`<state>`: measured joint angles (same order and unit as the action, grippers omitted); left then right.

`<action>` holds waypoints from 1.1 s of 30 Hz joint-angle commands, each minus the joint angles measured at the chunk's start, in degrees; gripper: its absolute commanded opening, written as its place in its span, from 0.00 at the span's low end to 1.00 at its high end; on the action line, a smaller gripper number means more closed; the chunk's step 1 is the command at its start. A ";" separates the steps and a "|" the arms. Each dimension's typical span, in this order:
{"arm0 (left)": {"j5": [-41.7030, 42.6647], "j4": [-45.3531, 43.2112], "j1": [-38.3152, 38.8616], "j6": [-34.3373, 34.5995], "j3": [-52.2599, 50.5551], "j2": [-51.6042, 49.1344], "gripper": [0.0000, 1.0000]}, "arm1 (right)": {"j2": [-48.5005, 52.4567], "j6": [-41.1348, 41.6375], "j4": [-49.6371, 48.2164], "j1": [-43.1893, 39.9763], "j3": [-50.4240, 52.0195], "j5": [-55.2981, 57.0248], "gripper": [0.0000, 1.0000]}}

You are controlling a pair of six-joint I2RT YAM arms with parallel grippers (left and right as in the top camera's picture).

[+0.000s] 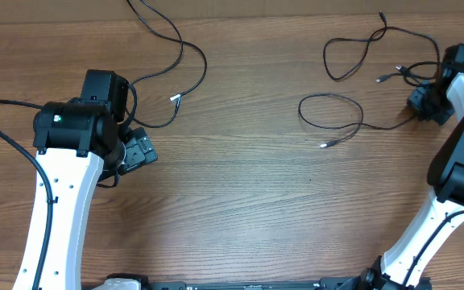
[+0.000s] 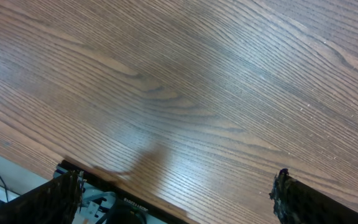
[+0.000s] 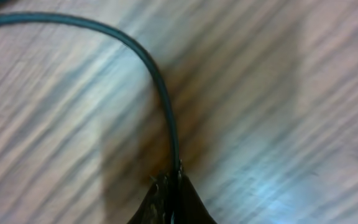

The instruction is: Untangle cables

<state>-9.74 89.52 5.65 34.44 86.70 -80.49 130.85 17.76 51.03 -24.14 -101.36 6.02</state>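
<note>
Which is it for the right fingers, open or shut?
Shut on the cable: the right fingers meet tip to tip in the wrist view, cable pinched between.

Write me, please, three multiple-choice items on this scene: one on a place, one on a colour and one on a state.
1. What lies under the left gripper?
A. a cable coil
B. bare wood of the table
C. a white plug

2. What colour are the cables on the table?
A. black
B. red
C. yellow

3. How does the right gripper stand?
A. wide open over nothing
B. open around a plug
C. shut on a cable

Answers:
1 B: the left wrist view shows only wood grain between its open fingers.
2 A: in the overhead view every cord is black.
3 C: the right wrist view shows its tips closed with the cable pinched between them.
</note>
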 commanded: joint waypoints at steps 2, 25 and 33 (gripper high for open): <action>-1.18 -0.02 0.37 0.92 -0.09 -0.09 1.00 | 1.62 1.38 3.02 -3.91 -3.91 1.55 0.04; -1.18 -0.02 0.37 0.92 -0.09 -0.09 0.99 | 1.62 8.81 7.08 -10.05 -12.50 2.89 0.50; -1.18 -0.02 0.37 0.92 -0.09 -0.09 1.00 | 1.62 8.76 11.56 -9.90 -12.48 -11.41 0.82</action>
<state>-9.74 89.54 5.65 34.44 86.70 -80.49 131.87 26.35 61.67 -34.09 -112.40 3.57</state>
